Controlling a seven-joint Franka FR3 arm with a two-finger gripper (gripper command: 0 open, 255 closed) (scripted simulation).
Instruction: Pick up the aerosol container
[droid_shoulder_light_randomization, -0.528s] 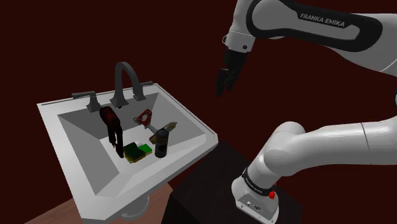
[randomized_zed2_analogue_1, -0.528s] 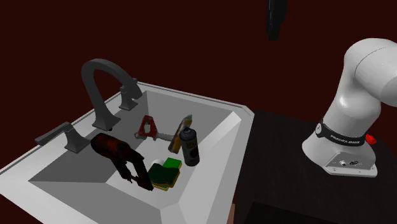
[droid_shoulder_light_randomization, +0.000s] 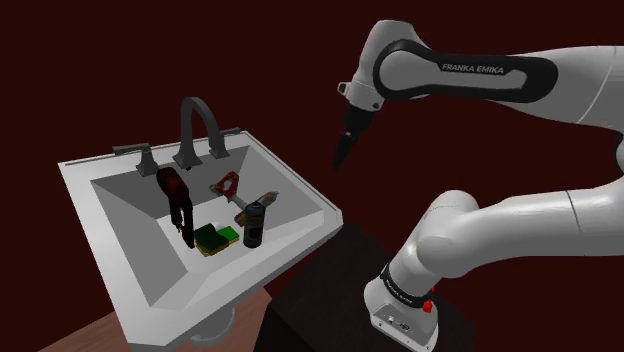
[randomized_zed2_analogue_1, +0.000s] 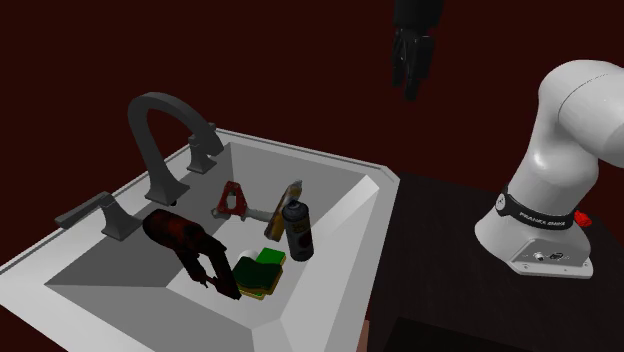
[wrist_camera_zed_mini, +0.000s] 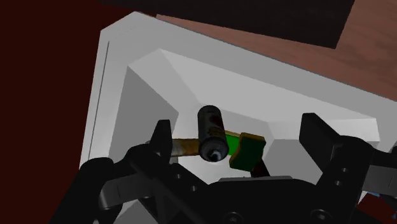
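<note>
The aerosol container (droid_shoulder_light_randomization: 255, 225) (randomized_zed2_analogue_1: 297, 232) is a dark cylinder with a dark cap, standing upright in the white sink (droid_shoulder_light_randomization: 300, 182) (randomized_zed2_analogue_1: 335, 157) near the side closest to the stand. My gripper (droid_shoulder_light_randomization: 341, 158) (randomized_zed2_analogue_1: 408, 85) hangs in the air well above the sink's near rim, apart from everything. In the wrist view the can (wrist_camera_zed_mini: 211, 133) lies ahead of the gripper (wrist_camera_zed_mini: 236, 127), nearer one finger (wrist_camera_zed_mini: 161, 136) than the other. The fingers stand open with nothing between them.
In the basin lie a dark red hand tool (droid_shoulder_light_randomization: 176, 202) (randomized_zed2_analogue_1: 190, 250), a green sponge (droid_shoulder_light_randomization: 215, 238) (randomized_zed2_analogue_1: 258, 272), a red triangular piece (droid_shoulder_light_randomization: 227, 185) and a brass-coloured piece (randomized_zed2_analogue_1: 289, 194) just behind the can. A dark arched faucet (droid_shoulder_light_randomization: 197, 125) (randomized_zed2_analogue_1: 165, 128) rises at the back. The dark stand (randomized_zed2_analogue_1: 440, 230) adjoins the sink.
The gripper has come lower and moved toward the sink, and the hand has turned. The things in the basin have stayed put.
</note>
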